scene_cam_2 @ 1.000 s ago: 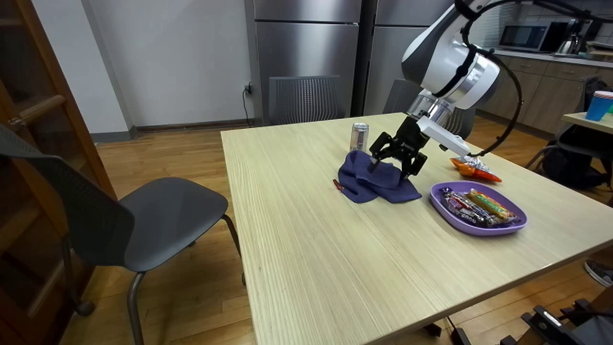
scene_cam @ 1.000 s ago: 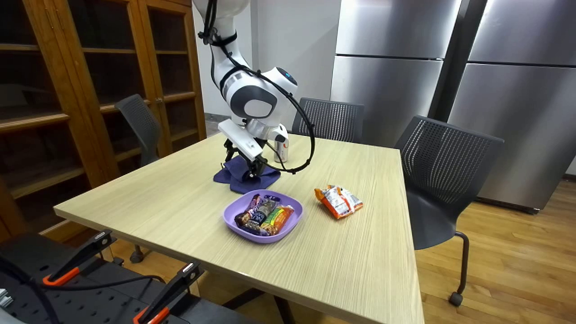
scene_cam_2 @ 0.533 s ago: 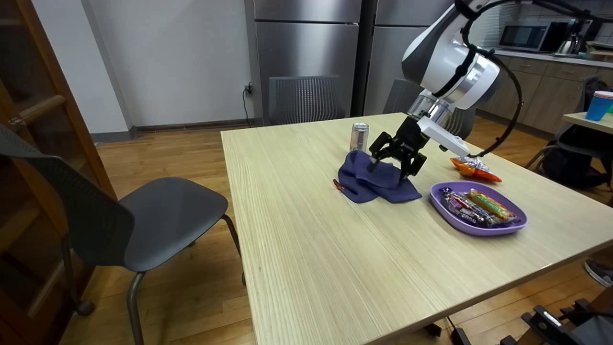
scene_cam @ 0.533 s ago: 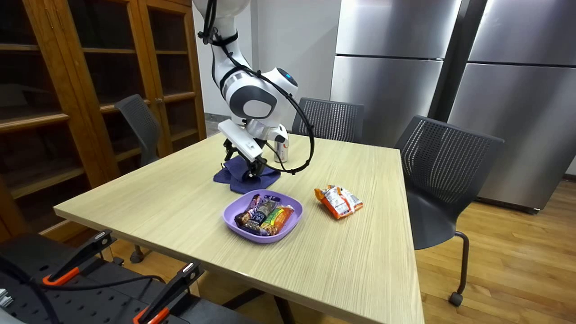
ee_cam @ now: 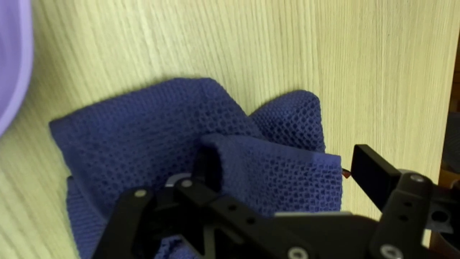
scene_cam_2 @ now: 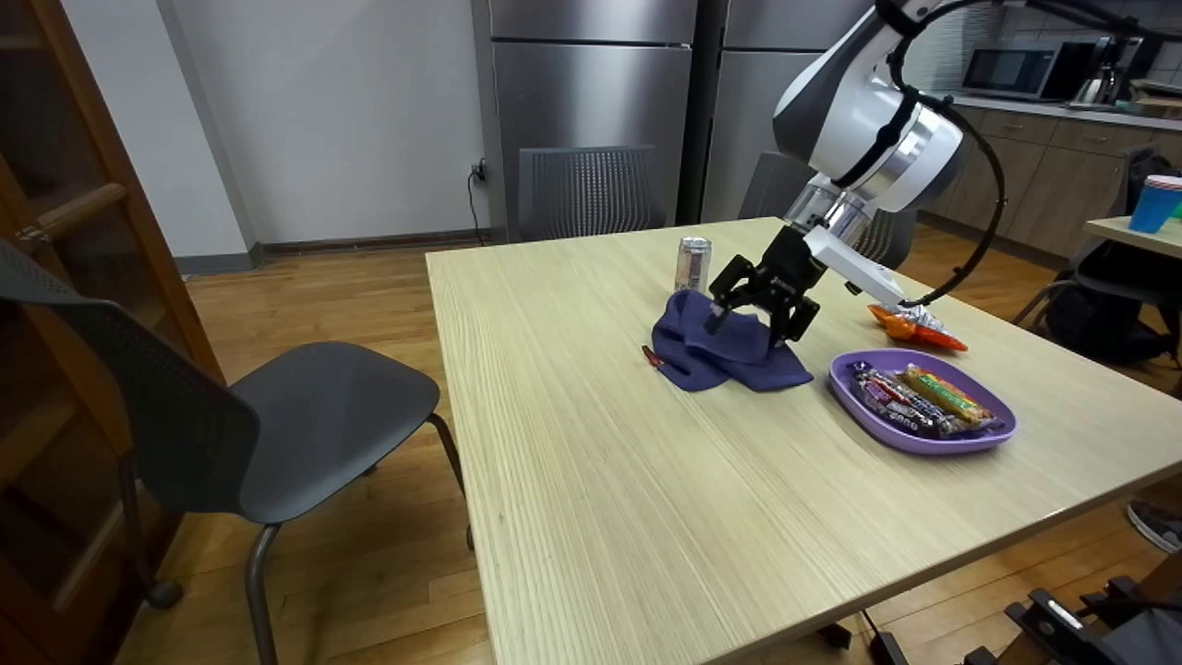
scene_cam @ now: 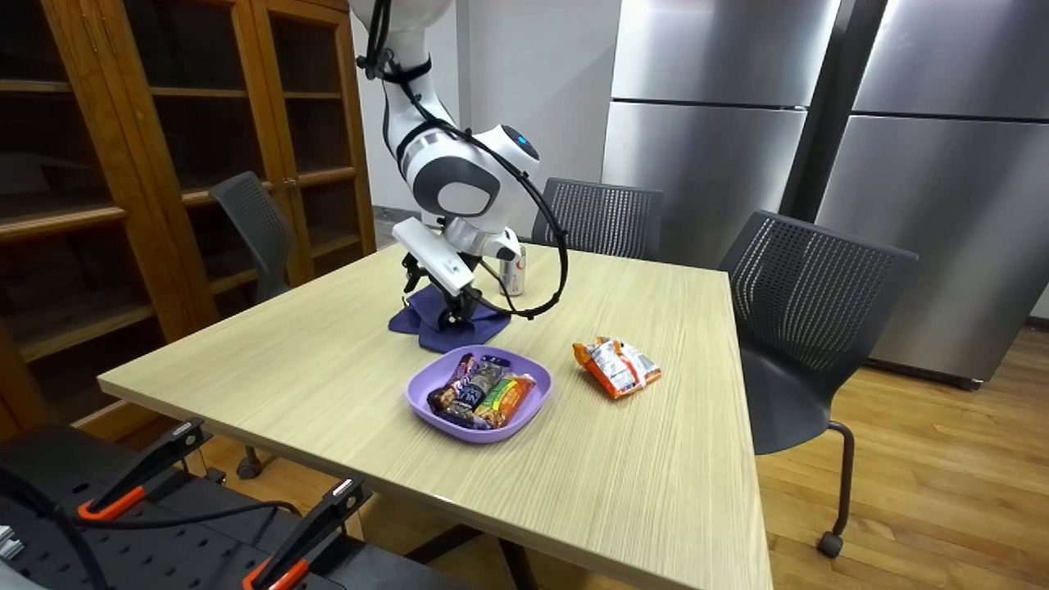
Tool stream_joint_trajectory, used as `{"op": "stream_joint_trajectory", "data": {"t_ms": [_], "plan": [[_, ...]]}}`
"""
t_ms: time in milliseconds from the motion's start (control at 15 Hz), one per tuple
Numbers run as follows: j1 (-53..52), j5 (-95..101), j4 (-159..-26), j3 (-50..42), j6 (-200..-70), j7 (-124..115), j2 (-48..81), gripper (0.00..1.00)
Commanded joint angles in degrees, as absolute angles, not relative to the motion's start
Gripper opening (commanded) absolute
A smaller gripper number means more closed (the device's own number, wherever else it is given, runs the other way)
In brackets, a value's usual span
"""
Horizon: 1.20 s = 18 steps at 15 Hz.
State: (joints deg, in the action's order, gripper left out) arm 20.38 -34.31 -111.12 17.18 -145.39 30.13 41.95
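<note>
The blue cloth point(ee_cam: 143, 122) lay folded in the lower middle of the wrist view. The gripper point(ee_cam: 286, 163) stood spread wide, a flap between its jaws but nothing visibly clasped. In both exterior views it had edged leftward while the cloth stayed put; this was judged positioning, not a grip. A purple dish point(ee_cam: 25, 54) showed upper left.

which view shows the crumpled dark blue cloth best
The wrist view: the crumpled dark blue cloth appears close up, honeycomb texture clear, though cropped below. In both exterior views it's smaller, partly hidden by the jointed black fingers.
</note>
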Motion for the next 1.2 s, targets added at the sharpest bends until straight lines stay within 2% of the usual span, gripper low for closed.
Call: {"op": "stream_joint_trajectory", "data": {"t_ms": [0,267,333,400,467,1000,1133], "plan": [[21.67,-36.49,-114.06,18.28,-144.58,32.59,38.99,1.00],[21.68,-37.42,-115.25,18.16,-144.71,33.04,38.11,0.99],[21.66,-37.83,-115.53,18.09,-144.72,33.14,37.85,0.76],[21.59,-38.26,-115.77,17.99,-144.72,33.29,37.62,0.74],[21.56,-38.77,-116.03,17.89,-144.75,33.48,37.41,0.68],[20.81,-42.02,-117.18,16.50,-144.57,35.40,36.05,0.05],[20.68,-42.38,-117.27,16.15,-144.43,35.54,35.86,0.00]]}}
